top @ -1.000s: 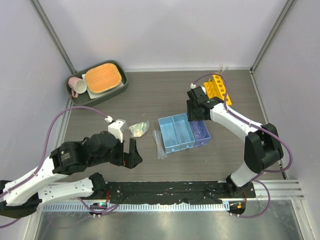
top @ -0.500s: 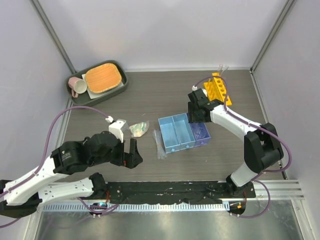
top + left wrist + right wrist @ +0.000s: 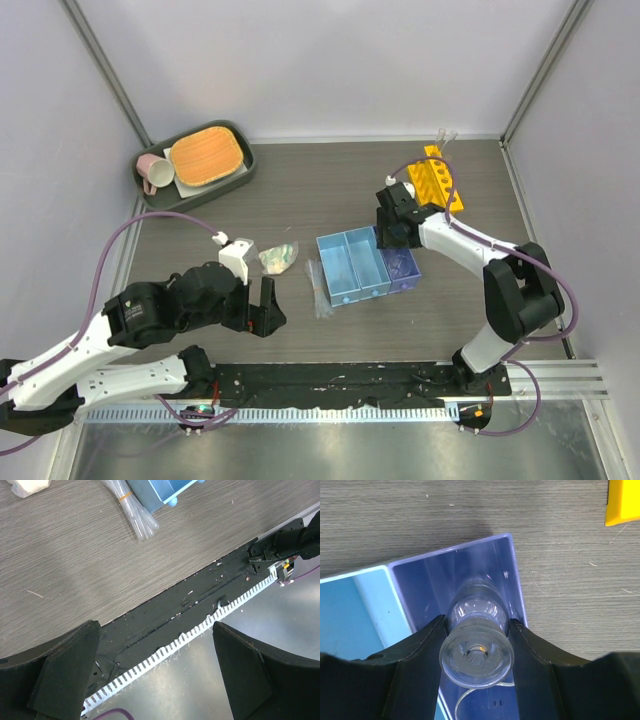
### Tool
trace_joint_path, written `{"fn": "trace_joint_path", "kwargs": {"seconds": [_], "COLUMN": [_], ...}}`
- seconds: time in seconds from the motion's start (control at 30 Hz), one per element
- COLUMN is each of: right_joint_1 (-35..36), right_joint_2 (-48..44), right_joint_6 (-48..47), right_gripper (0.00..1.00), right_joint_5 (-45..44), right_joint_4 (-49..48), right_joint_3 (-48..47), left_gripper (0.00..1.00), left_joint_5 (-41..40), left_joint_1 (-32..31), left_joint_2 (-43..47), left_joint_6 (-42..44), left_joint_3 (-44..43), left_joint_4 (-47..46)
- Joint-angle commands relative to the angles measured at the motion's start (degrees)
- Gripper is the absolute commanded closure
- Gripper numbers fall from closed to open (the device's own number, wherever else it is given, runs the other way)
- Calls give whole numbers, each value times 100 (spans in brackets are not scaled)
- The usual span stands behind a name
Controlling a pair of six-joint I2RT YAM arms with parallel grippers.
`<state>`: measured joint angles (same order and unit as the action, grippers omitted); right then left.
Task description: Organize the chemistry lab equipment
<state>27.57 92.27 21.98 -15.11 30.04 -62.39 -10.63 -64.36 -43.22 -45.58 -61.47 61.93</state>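
Top view: the left gripper point(image 3: 262, 308) stood fully open and empty, with the clear pipette bundle point(image 3: 318, 288) ahead of it. The right gripper point(image 3: 391, 234) hung over the blue three-compartment tray point(image 3: 335, 270).

Left wrist view: nothing lay between the fingers.

Right wrist view: the jaws clamped a small clear beaker point(image 3: 476, 652) above the tray's rightmost compartment.

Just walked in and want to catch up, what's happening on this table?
The right gripper has its jaws closed on a small clear beaker, held over the purple end compartment of the blue tray. The left gripper hangs open and empty above the table's near edge, with the pipette bundle lying beside the tray.
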Motion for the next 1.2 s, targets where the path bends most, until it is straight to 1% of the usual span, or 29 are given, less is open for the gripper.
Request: {"fn": "trace_joint_path", "kwargs": {"seconds": [0.0, 0.17, 0.4, 0.67, 0.8, 0.93, 1.17], "right_joint_1": [-15, -6, -15, -6, -6, -15, 29], "right_joint_2": [63, 133, 125, 98, 72, 37, -60], "right_joint_6": [149, 166, 175, 158, 167, 167, 167], "right_gripper": [68, 66, 54, 48, 42, 39, 39], "right_joint_5": [-18, 0, 17, -27, -44, -62, -141], "right_joint_4": [-341, -385, -359, -245, -227, -201, -52], "right_joint_3": [34, 95, 43, -54, -45, -63, -186], "left_gripper": [0, 0, 0, 0, 0, 0, 0], "left_joint_5": [35, 44, 61, 70, 79, 79, 70], "left_joint_1": [29, 29, 29, 29, 29, 29, 29], "left_joint_2": [-28, -46, -81, -81, -64, -64, -55], "left_joint_6": [146, 155, 164, 164, 155, 146, 102], "left_joint_3": [-119, -111, -102, -93, -102, -102, -119], "left_joint_4": [-243, -269, -287, -322, -322, -313, -322]}}
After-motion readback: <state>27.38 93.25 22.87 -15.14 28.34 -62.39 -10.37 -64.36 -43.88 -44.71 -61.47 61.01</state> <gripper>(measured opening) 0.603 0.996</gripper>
